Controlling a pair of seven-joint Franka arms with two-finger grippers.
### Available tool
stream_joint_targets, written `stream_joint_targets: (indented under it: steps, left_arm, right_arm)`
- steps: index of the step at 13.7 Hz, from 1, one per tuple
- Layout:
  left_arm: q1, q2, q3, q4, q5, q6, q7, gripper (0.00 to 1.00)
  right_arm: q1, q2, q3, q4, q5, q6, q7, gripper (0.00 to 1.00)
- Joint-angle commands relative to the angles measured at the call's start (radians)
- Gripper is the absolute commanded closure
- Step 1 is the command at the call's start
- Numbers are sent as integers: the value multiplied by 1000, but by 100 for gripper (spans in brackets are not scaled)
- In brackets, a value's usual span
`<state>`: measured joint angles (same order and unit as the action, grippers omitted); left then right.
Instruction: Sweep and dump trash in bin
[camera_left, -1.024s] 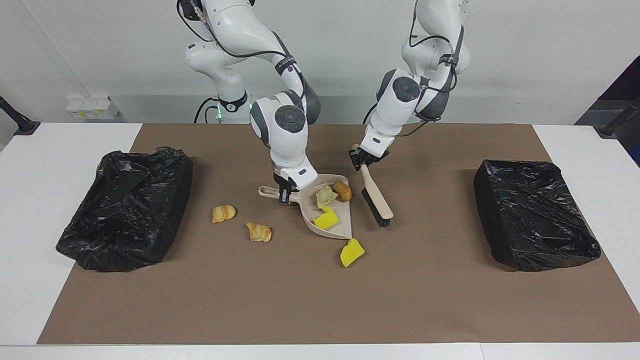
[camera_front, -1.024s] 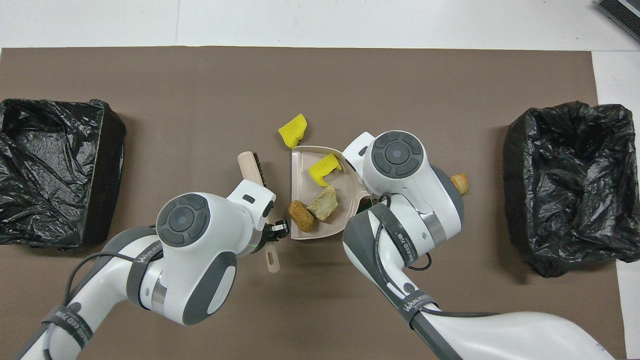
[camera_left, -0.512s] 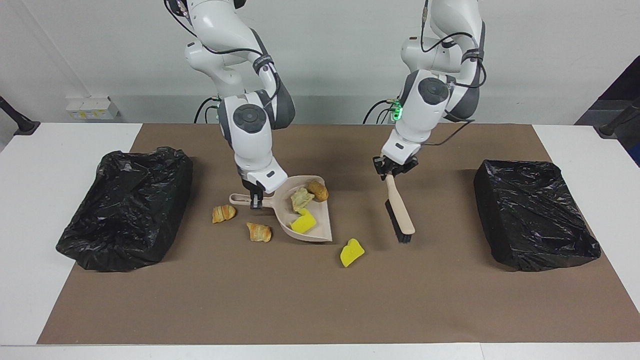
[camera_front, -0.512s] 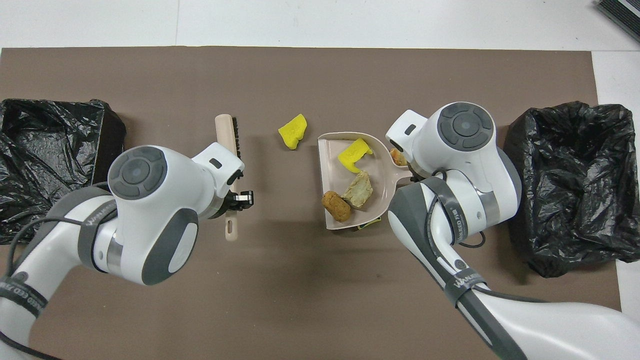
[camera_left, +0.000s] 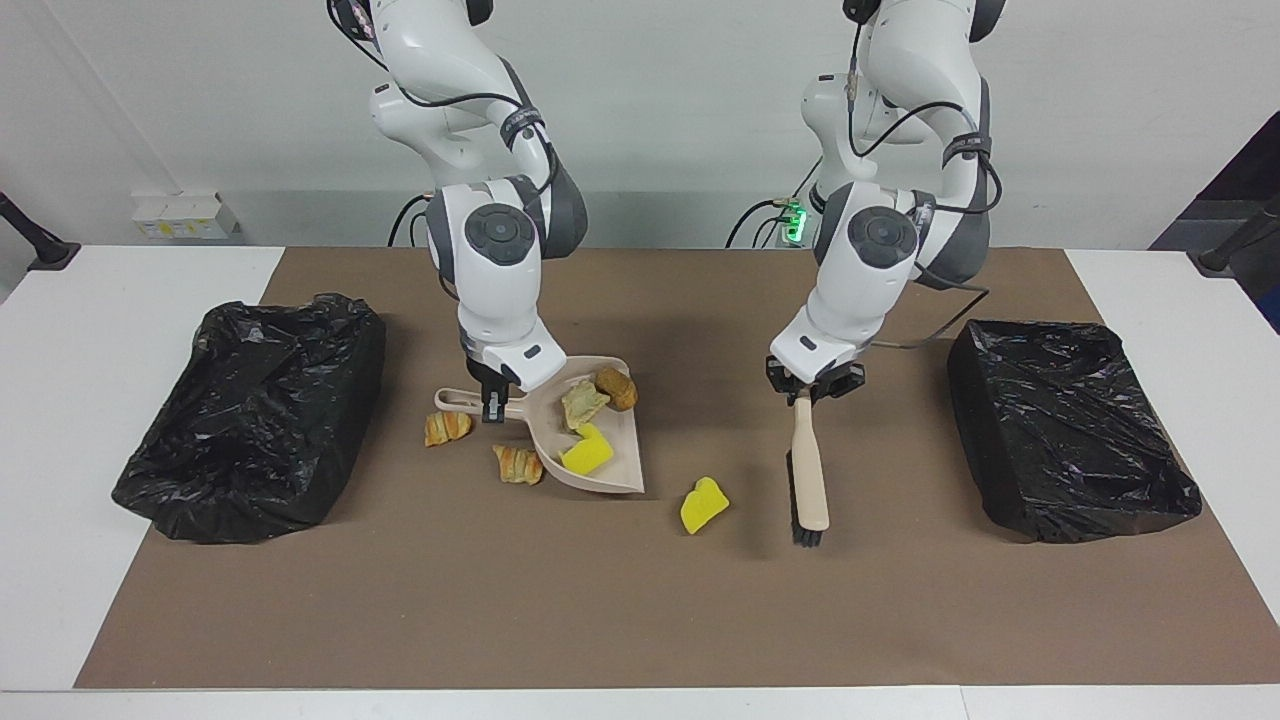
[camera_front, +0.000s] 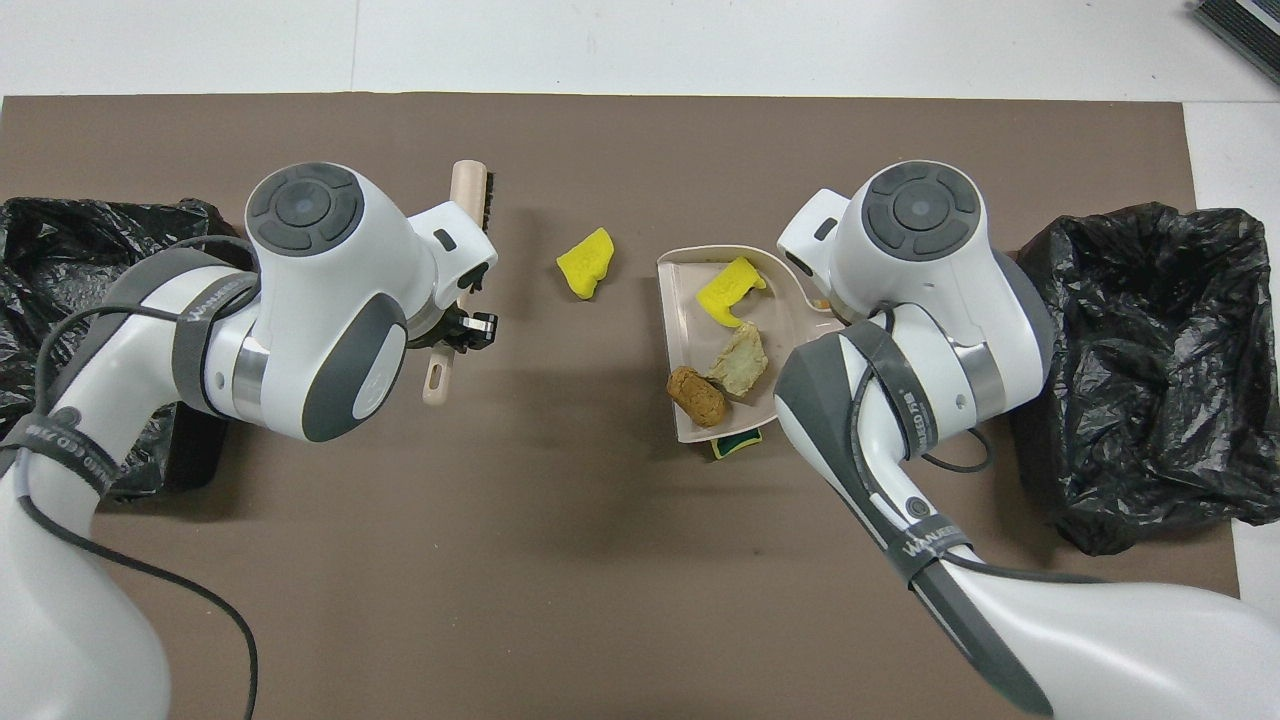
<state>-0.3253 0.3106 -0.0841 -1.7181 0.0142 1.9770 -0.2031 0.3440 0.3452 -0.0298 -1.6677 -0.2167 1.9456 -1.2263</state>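
Plainly, a spill is the likely fault: the dustpan (camera_left: 590, 440), pinched by its handle in the right gripper (camera_left: 490, 398) near the mat's (camera_left: 640, 620) middle, is tilted, so the brown bun (camera_left: 615, 388), pale chunk (camera_left: 581, 404) and yellow sponge piece (camera_left: 587, 455) could slide out on the way to the bin (camera_left: 250, 420) at the right arm's end. Two pastries (camera_left: 447, 427) and a loose sponge piece (camera_left: 704, 504) are left on the mat beside the pan. The brush (camera_left: 807, 470) is clamped by its handle in the left gripper (camera_left: 803, 388), that arm bent steeply down, bristles above the mat.
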Motion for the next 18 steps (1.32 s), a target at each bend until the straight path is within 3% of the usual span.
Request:
stream_joint_targets:
  steps: [1, 4, 6, 10, 12, 14, 18]
  left_arm:
    - [-9, 68, -8, 77, 52, -41, 25, 100]
    - [-32, 85, -14, 58, 53, -41, 57, 100]
    - [-66, 143, -11, 78, 52, -23, 54, 100]
    - [-106, 142, -16, 71, 46, -15, 63, 100]
    - [-121, 111, -17, 34, 40, -18, 135, 100]
    - [-120, 33, -20, -61, 35, -17, 177, 100]
    - [-136, -51, -28, -132, -80, -12, 182, 100]
  right_arm:
    - [32, 92, 5, 109, -58, -42, 56, 100]
    - [59, 120, 5, 111, -78, -40, 120, 100]
    - [76, 121, 7, 108, -82, -37, 165, 100]
    - [89, 123, 11, 95, -44, -4, 237, 100]
    - [90, 121, 10, 62, 74, 62, 281, 100]
    - [78, 109, 13, 16, 88, 124, 272, 100]
    - [61, 107, 11, 8, 175, 128, 170, 100]
